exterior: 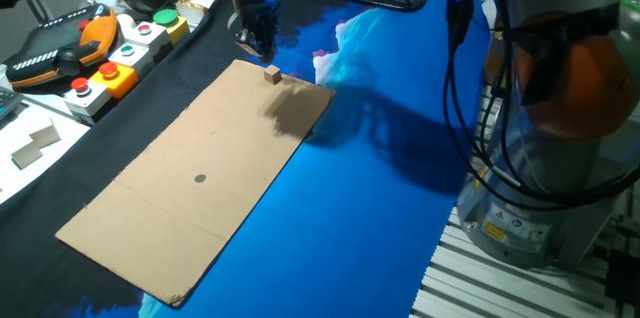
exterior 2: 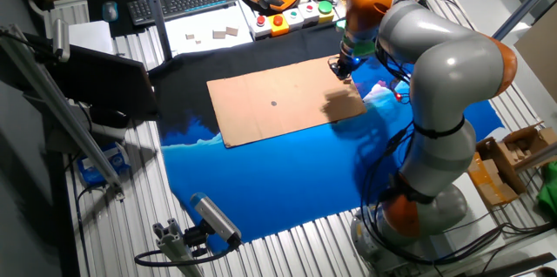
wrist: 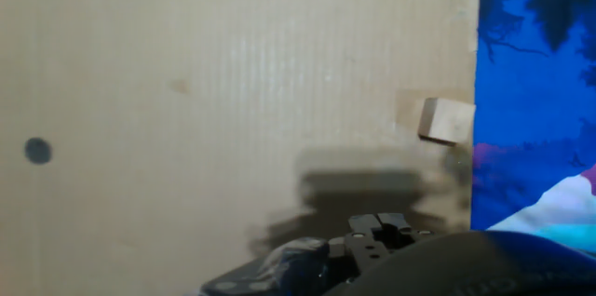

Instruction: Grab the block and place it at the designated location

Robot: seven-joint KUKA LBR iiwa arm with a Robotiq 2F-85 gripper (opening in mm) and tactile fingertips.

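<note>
Small tan wooden cube (exterior: pixel 273 75) sits at the far edge of the brown cardboard sheet (exterior: pixel 200 128), beside blue cloth (exterior: pixel 380 188). Black two-finger gripper (exterior: pixel 254 50) hovers near it, empty; fingers shut. Dark grey round dot (exterior: pixel 200 179) lies well apart, mid-sheet.

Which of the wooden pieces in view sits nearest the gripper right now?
The block, the tan cube at the cardboard sheet's far edge, just beside the gripper. The flat tiles lie off the sheet on white paper.
</note>
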